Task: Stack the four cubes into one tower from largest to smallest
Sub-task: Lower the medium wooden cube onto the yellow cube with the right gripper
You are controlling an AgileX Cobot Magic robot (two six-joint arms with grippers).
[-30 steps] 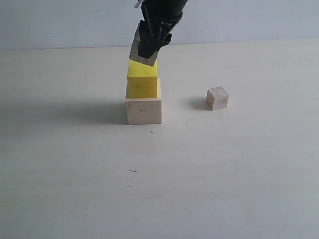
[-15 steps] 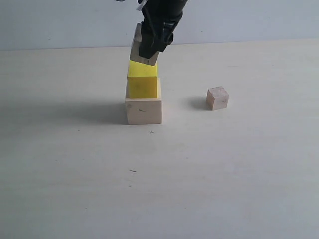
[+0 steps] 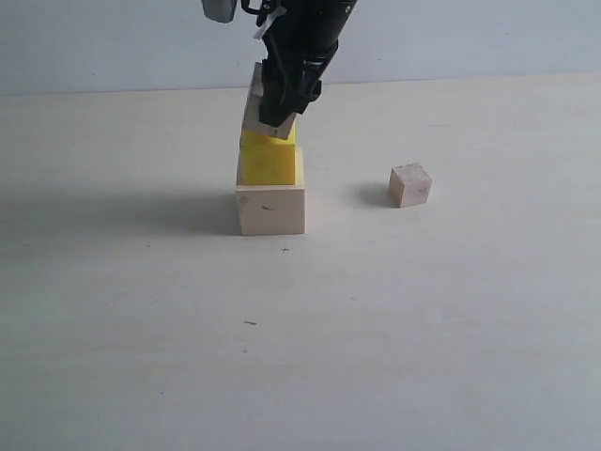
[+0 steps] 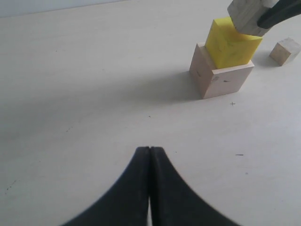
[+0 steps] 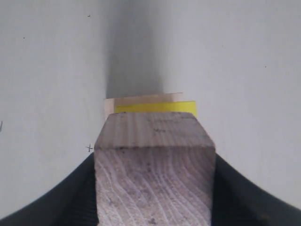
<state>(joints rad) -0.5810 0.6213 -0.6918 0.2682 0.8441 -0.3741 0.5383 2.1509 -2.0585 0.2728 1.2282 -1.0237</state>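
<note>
Holding: the right tool (image 3: 279, 111) grips the medium grainy wood cube (image 5: 155, 174) by two opposite faces, jaws spread to its width.
Idle arm: the left tool (image 4: 149, 188) is closed on nothing, high over the bench (image 3: 423, 329) and well apart from the stack.
Key relation: the held cube hangs straight over the bright yellow cube (image 3: 269, 162). In the exterior view it is tilted, its top leaning toward 1 o'clock and its low edge at the yellow top. Whether they touch I cannot tell.
Base: the yellow cube rests on the large pale pinkish wood cube (image 3: 271, 209), set a little toward 9 o'clock on it.
Nearer arm: the right, already over the spot.
Next move, as I judge it: level the grainy cube, seat it flat and centred, then let go. A tilted release could tip it off.
Remaining piece: the small pale wood cube (image 3: 410, 184) sits on the bench at 3 o'clock from the stack, well apart.
Surface and room: pale, flat, matt bench, with nothing between stack and small cube.
</note>
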